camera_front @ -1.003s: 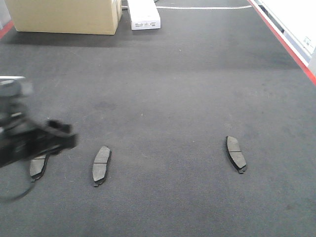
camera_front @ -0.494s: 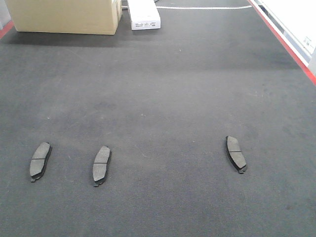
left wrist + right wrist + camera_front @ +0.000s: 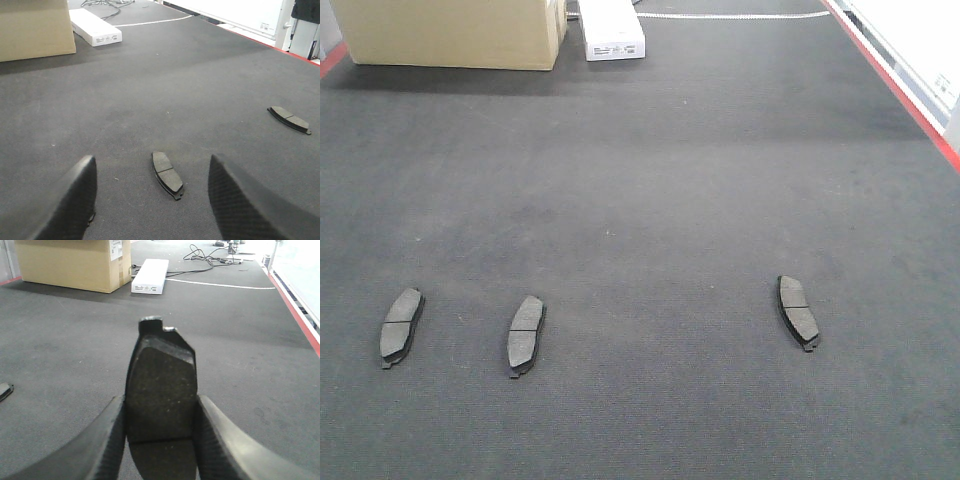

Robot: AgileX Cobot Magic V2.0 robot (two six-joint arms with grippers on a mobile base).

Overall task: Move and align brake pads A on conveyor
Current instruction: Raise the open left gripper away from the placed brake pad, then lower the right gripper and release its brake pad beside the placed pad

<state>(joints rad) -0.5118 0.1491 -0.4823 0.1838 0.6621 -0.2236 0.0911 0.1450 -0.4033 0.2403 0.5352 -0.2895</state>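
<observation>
Brake pads A are being laid out on the conveyor [image 3: 650,180]: three are lying flat in a rough row across the near belt, the left pad [image 3: 401,326] and the middle pad [image 3: 526,334] near each other, the right pad [image 3: 798,311] well apart. A gap is being left between the middle and right pads. The fourth pad [image 3: 161,390] is being held upright between the fingers of the right gripper [image 3: 160,440], above the belt. The left gripper [image 3: 152,200] is being held wide and empty raised back from the pads. By judgement, one placement is remaining.
</observation>
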